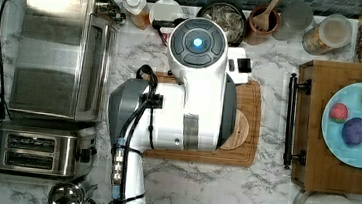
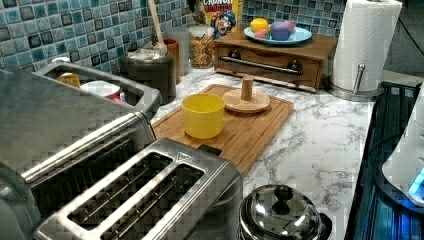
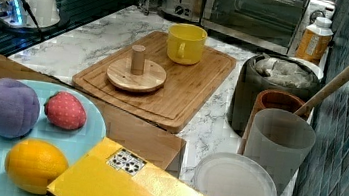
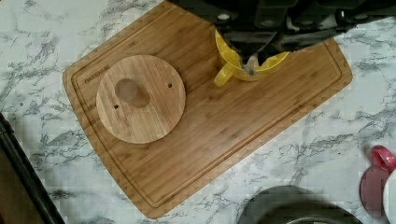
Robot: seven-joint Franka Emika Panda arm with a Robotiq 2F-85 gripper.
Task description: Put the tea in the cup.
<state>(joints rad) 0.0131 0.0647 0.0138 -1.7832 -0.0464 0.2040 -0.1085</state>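
The wrist view shows the gripper [image 4: 252, 63] above a yellow mug [image 4: 243, 70]; whether its fingers are open I cannot tell. The right view shows the tea [image 3: 286, 71] piled in the dark bowl [image 3: 248, 97]. The left view shows the cup [image 2: 102, 91] on the cutting board.

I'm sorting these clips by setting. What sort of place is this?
Most likely a kitchen counter, perhaps a mock-up: a toaster beside a toaster oven, a wooden cutting board on the marble worktop, and a blue tiled wall behind.
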